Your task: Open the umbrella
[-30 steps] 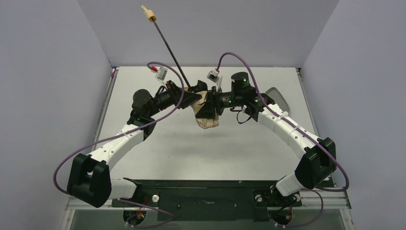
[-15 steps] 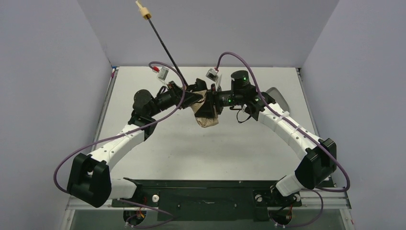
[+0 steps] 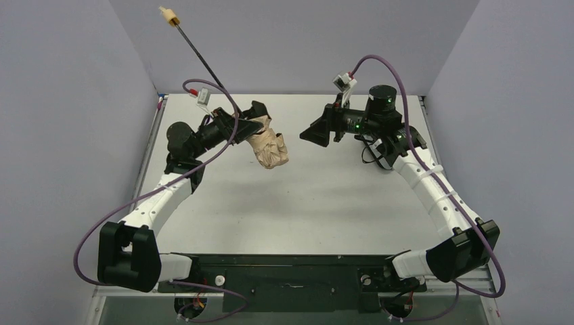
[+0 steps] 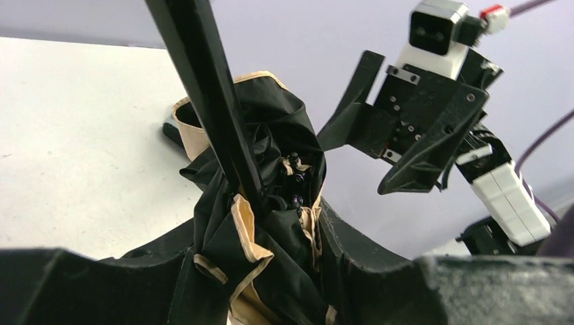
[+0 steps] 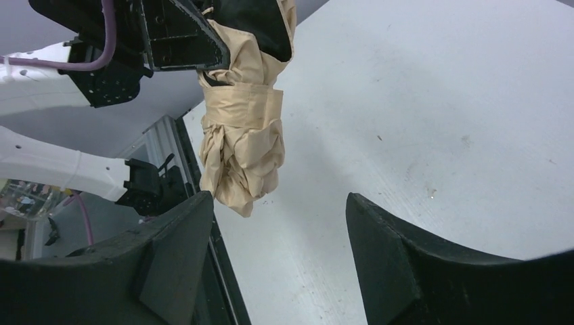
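Observation:
The umbrella is folded; its wrinkled tan canopy [image 3: 269, 149] hangs above the table. Its thin black shaft [image 3: 201, 57] slants up and left to the small tan handle [image 3: 169, 15]. My left gripper [image 3: 259, 120] is shut on the umbrella's bunched fabric, where the shaft enters it. In the left wrist view the black and tan folds [image 4: 260, 237] fill the space between the fingers, and the shaft [image 4: 210, 101] rises from them. My right gripper [image 3: 315, 131] is open and empty, apart from the umbrella to its left. In the right wrist view the canopy [image 5: 244, 135] hangs beyond the open gripper [image 5: 277, 200].
The white table [image 3: 318, 203] is ringed by grey walls. A grey object [image 3: 396, 139] lies at the back right, behind the right arm. Purple cables loop off both arms. A black rail [image 3: 291, 277] runs along the near edge.
My right gripper has let go of the umbrella and drawn back to the right. My left arm has swung left with the umbrella, and the handle has moved left and up.

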